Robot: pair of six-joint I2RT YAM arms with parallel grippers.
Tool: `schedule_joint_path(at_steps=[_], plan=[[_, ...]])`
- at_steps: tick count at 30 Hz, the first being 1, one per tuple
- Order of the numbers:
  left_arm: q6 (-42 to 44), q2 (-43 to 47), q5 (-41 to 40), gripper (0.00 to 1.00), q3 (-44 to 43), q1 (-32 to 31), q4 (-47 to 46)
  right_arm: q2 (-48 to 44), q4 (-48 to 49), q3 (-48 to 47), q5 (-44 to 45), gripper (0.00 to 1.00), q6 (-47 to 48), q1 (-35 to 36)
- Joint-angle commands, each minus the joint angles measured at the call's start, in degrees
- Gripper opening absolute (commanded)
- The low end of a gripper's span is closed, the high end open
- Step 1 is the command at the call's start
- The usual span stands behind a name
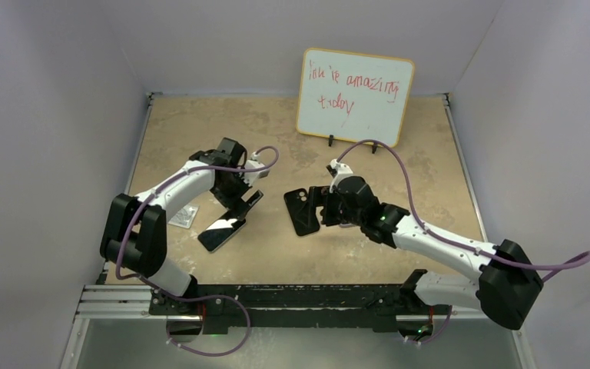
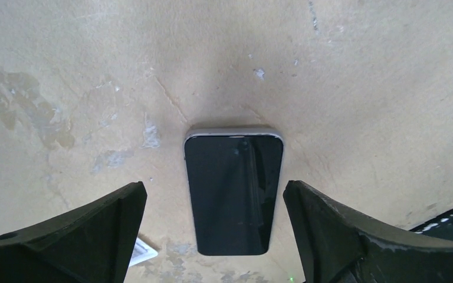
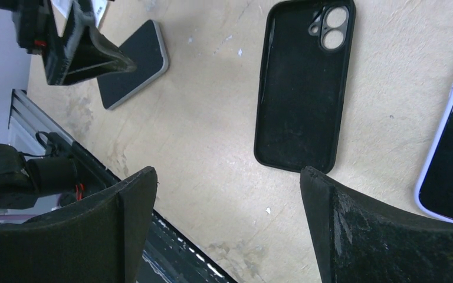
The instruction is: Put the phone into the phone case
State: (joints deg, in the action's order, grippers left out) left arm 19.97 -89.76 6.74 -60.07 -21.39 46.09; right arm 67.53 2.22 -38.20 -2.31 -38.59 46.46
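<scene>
The phone lies screen up on the tan table, dark glass with a light edge. My left gripper hovers over its far end, open and empty. In the left wrist view the phone lies between the spread fingers of that gripper, untouched. The matte black phone case lies flat at mid-table, camera cutout at its far end. My right gripper is just right of it, open and empty. In the right wrist view the case lies ahead of that gripper, with the phone to the left.
A second light-edged phone lies at the right edge of the right wrist view. A small white card lies left of the phone. A whiteboard stands at the back. The black rail runs along the near edge.
</scene>
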Motion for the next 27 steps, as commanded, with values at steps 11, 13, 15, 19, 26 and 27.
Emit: schedule_joint_path(at_steps=[11,13,15,19,26,27], plan=[[9.7,2.97,-4.51,0.95,7.01,0.12,1.16,-5.21,-3.59,-2.48,5.6,0.92,2.21,0.11],[10.55,4.41,-3.96,0.96,8.19,0.12,0.74,-4.53,-3.66,-3.39,5.83,0.93,3.07,0.09],[11.09,4.75,-1.97,0.96,8.05,0.12,0.37,-3.74,-3.55,-4.25,5.62,0.93,3.68,0.05],[11.58,2.41,-0.33,0.97,7.33,0.11,-0.37,-3.06,-3.12,-4.77,5.65,0.93,4.22,0.05],[10.96,-2.36,0.18,0.96,7.6,-0.28,-2.27,-5.96,-2.56,-2.38,5.6,0.94,3.67,0.05],[10.76,-2.96,0.02,0.95,7.75,-0.32,-2.85,-6.4,-2.7,-2.11,5.56,0.94,3.48,0.05]])
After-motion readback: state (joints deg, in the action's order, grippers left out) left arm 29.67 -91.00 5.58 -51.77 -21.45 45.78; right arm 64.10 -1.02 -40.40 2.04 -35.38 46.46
